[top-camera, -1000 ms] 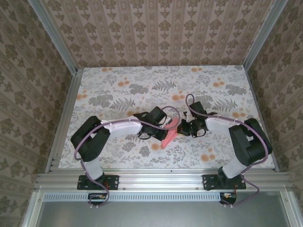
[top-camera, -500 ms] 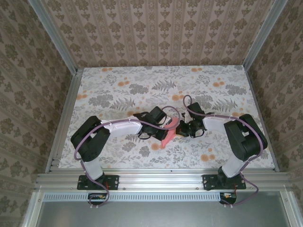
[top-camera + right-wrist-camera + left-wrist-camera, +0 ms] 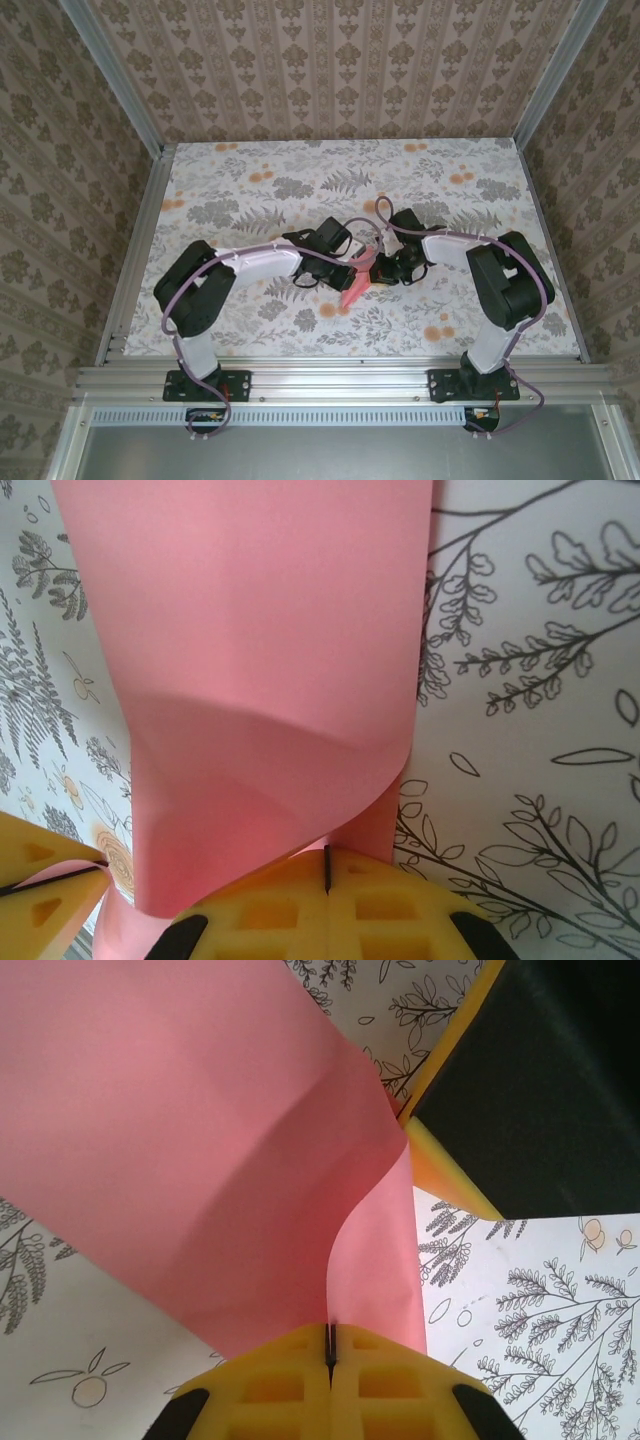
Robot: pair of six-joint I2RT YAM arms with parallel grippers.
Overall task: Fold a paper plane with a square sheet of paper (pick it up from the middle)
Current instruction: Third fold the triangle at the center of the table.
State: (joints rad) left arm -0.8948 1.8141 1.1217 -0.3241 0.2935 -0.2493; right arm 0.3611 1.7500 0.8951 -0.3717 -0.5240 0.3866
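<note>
The salmon-pink sheet of paper hangs curled and bent between the two arms at the table's middle. My left gripper pinches its left side; in the left wrist view the yellow fingers are closed together with the paper rising out of the seam. My right gripper pinches the other side; in the right wrist view its yellow fingers are closed on the paper, which curves up and away. The other gripper's yellow fingertip meets the sheet at the upper right in the left wrist view.
The table has a floral cloth with grey ferns and orange blossoms. Aluminium rails frame it left, right and front, and patterned walls close it in. Both arms reach inward, nearly touching at the centre.
The right arm has turned its gripper a little. The paper has bunched narrower between the two grippers.
</note>
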